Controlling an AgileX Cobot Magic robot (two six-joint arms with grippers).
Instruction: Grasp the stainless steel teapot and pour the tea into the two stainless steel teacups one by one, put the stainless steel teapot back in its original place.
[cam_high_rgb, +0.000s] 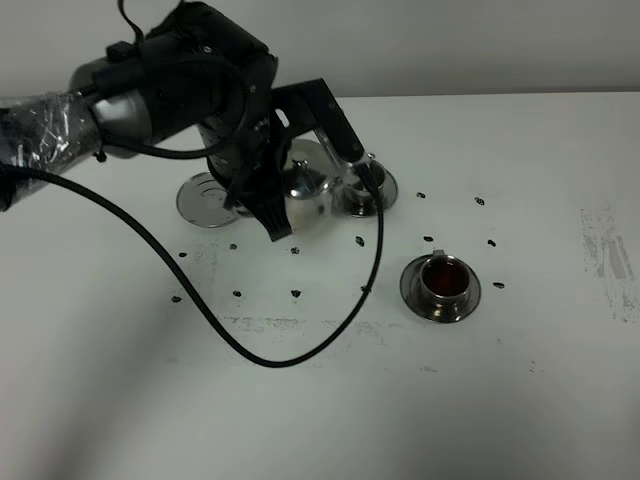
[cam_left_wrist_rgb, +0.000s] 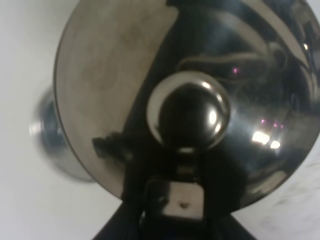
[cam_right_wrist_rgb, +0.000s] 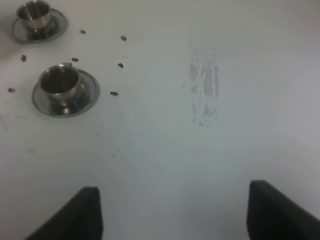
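Note:
My left gripper (cam_high_rgb: 272, 207) is shut on the loop handle of the stainless steel teapot (cam_high_rgb: 305, 185), which is held about upright above the table. In the left wrist view the teapot's domed lid (cam_left_wrist_rgb: 189, 112) and knob fill the picture and hide the fingers. The near teacup (cam_high_rgb: 443, 283) holds reddish-brown tea (cam_right_wrist_rgb: 60, 79). The far teacup (cam_right_wrist_rgb: 34, 14) looks grey inside. The round steel disc (cam_high_rgb: 207, 197) lies bare to the left of the pot. My right gripper (cam_right_wrist_rgb: 175, 215) is open over bare table, well clear of both cups.
A black cable (cam_high_rgb: 200, 310) loops from the left arm across the table's front middle. Small dark marks (cam_high_rgb: 296, 293) dot the white table around the cups. A grey scuff (cam_high_rgb: 610, 260) sits at the right edge. A blurred steel shape (cam_left_wrist_rgb: 47, 132) shows beside the pot.

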